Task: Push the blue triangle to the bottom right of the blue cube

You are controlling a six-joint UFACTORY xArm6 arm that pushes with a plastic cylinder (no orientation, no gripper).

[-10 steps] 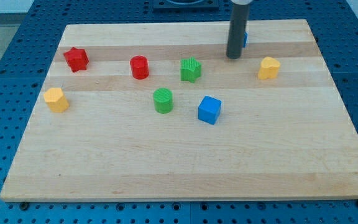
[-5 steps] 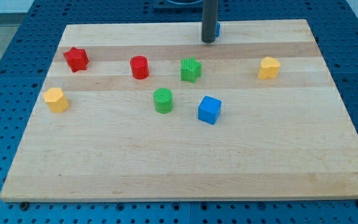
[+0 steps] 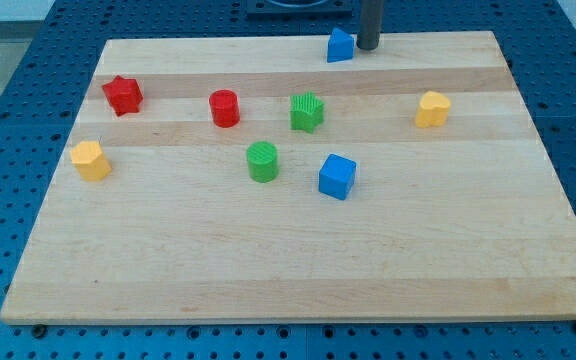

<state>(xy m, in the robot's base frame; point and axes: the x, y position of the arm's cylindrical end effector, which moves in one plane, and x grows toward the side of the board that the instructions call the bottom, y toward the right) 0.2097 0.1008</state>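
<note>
The blue triangle (image 3: pixel 340 46) sits near the board's top edge, a little right of centre. My tip (image 3: pixel 368 47) stands just to its right, close beside it; I cannot tell if they touch. The blue cube (image 3: pixel 336 176) lies near the board's middle, well below the triangle.
A red star (image 3: pixel 123 95) and a red cylinder (image 3: pixel 224 108) lie at upper left. A green star-like block (image 3: pixel 307 111) and a green cylinder (image 3: pixel 262 161) sit near the cube. A yellow block (image 3: pixel 90 160) lies at left, another yellow block (image 3: pixel 432 109) at right.
My tip swung from the triangle's lower left, across its left side, to its right side at the board's top edge. The blue triangle shifted left along the top edge and now shows fully.
</note>
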